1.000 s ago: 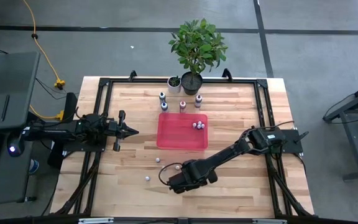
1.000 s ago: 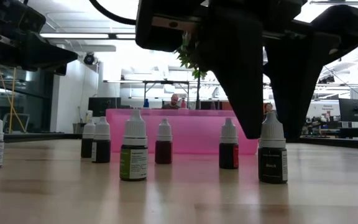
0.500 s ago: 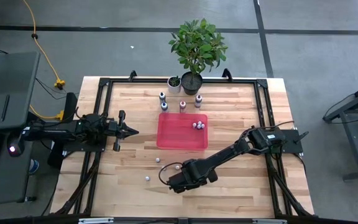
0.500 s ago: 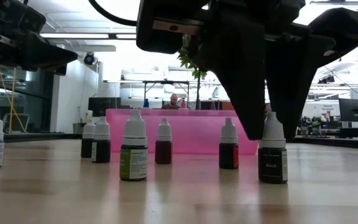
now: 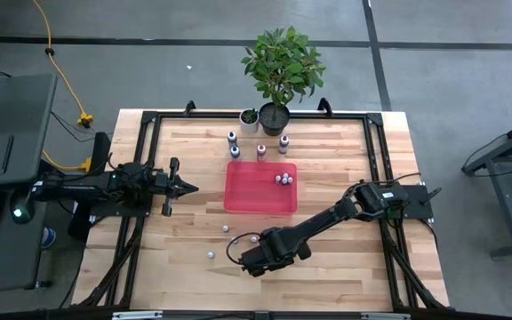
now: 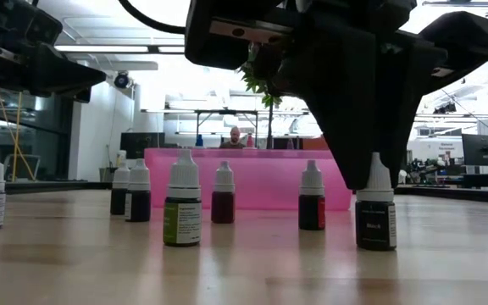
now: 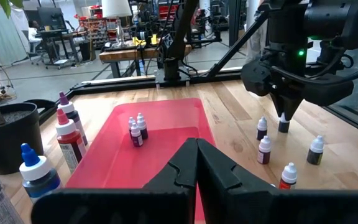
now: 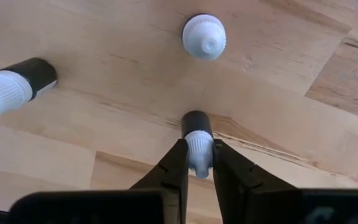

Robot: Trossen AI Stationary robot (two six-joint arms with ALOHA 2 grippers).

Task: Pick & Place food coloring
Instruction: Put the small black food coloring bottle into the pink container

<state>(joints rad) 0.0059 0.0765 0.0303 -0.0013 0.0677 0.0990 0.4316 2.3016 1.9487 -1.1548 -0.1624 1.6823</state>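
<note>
**Operator:** Where is the food coloring now?

**Observer:** You have the bottle (image 8: 197, 134) you want between the right gripper (image 8: 197, 163)'s fingers, near the front edge of the table (image 5: 345, 147). In the right wrist view both dark fingers press on its white cap, so the claw is nearly closed, squeezing that cap. In the low view the bottle's base appears to be on the wood, dark body upright.

**Operator:** And the rest of the set?

**Observer:** You can see loose bottles (image 6: 182, 210) standing around it on the front half of the table, between the red tray (image 5: 260, 188) and the front edge. The right wrist view shows 2 neighbours close by: 1 upright seen cap-on (image 8: 204, 36), 1 off to the side (image 8: 16, 85). Inside the tray, 2 or 3 small bottles (image 7: 137, 130) stand together near its right edge. 4 larger bottles (image 5: 260, 149) line up just beyond the tray's far edge.

**Operator:** Left arm?

**Observer:** Your left gripper (image 5: 189, 188) waits over the left side of the table, pointing at the tray, with its fingers together and nothing between them.

**Operator:** Anything else?

**Observer:** A leafy plant in a dark pot (image 5: 275, 117) and a small white pot (image 5: 250, 120) sit at the far edge, centre. A person shows far off behind the tray in the low view.
</note>
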